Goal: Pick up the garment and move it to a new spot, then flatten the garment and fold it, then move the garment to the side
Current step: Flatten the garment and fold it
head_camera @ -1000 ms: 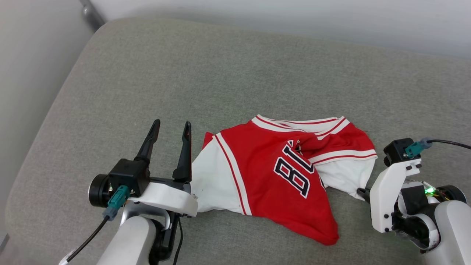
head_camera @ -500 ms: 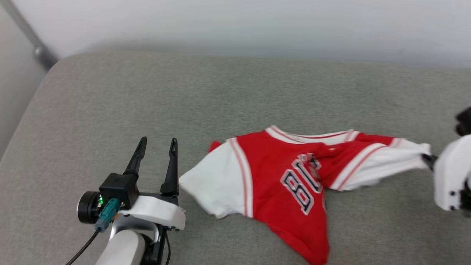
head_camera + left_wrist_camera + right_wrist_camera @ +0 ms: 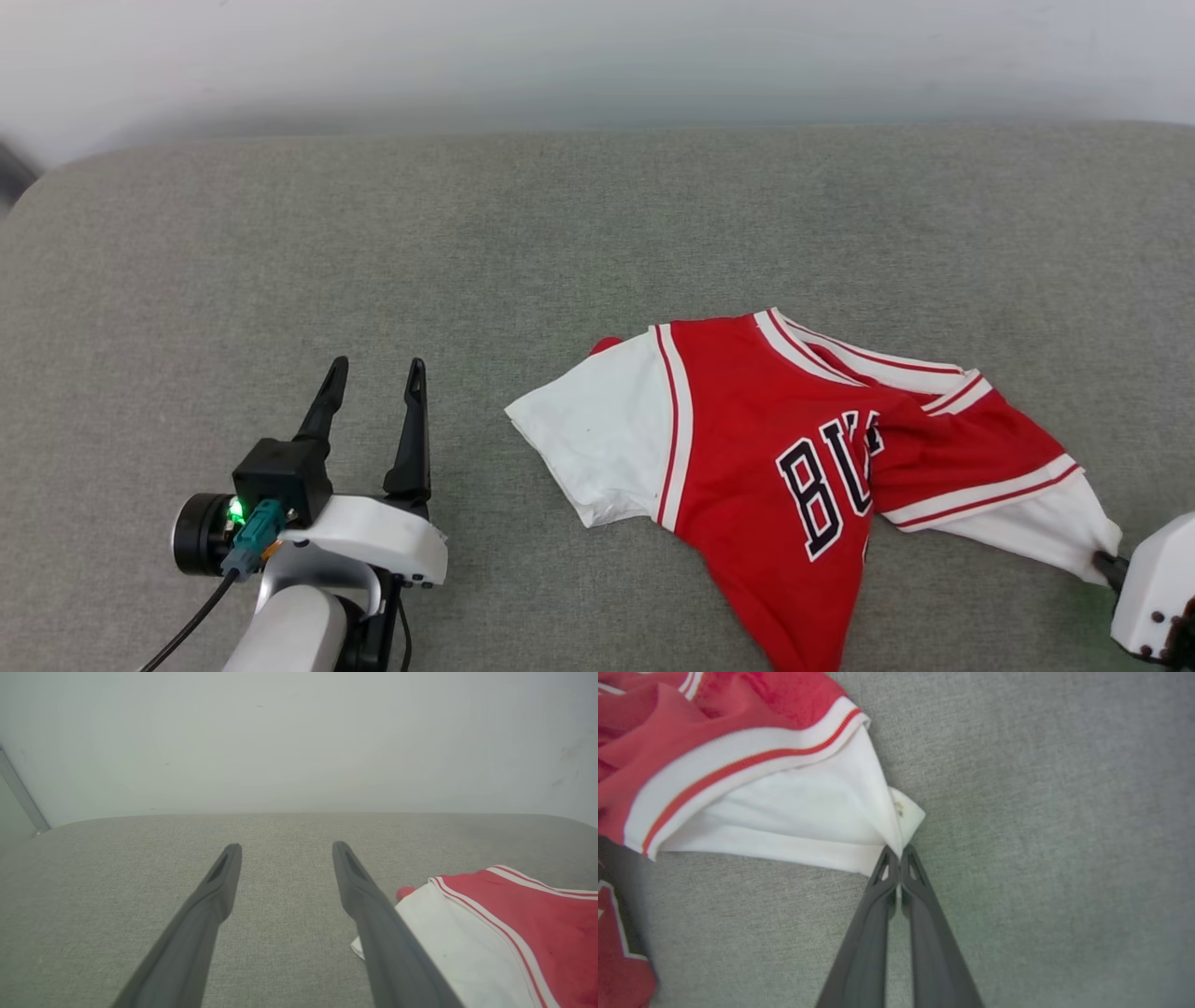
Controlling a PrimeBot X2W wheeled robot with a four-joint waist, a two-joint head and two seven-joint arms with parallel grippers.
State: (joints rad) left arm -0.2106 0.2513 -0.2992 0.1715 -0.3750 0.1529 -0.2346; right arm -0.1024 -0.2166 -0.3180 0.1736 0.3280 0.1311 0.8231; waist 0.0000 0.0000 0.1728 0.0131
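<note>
The garment (image 3: 738,439) lies crumpled on the right half of a grey cushion (image 3: 467,233), its red body spread unevenly and running off the near edge of the head view. Black, white-outlined letters (image 3: 826,485) show across the middle, partly lost in a fold. Its left sleeve (image 3: 597,439), white with a red-and-white stripe at the seam, lies flat on the fabric and points left. Its right sleeve (image 3: 1036,527) is drawn out to the right and near side, tapering to a point.

At that point sits the right gripper (image 3: 1104,563). In the right wrist view (image 3: 900,856) its two dark fingers (image 3: 878,933) are pressed together, pinching the hem corner of the white sleeve, and the cloth (image 3: 784,798) fans out from the tips in taut creases.

The left gripper (image 3: 376,366) stands well to the left of the garment and apart from it, above the bare cushion, fingers pointing to the far side. In the left wrist view (image 3: 286,846) its fingers (image 3: 205,914) are spread wide with nothing between them, and the white left sleeve (image 3: 448,947) lies just beside the right-hand finger. I cannot tell whether the two touch.

Behind the cushion's far edge rises a plain pale wall (image 3: 597,56).
</note>
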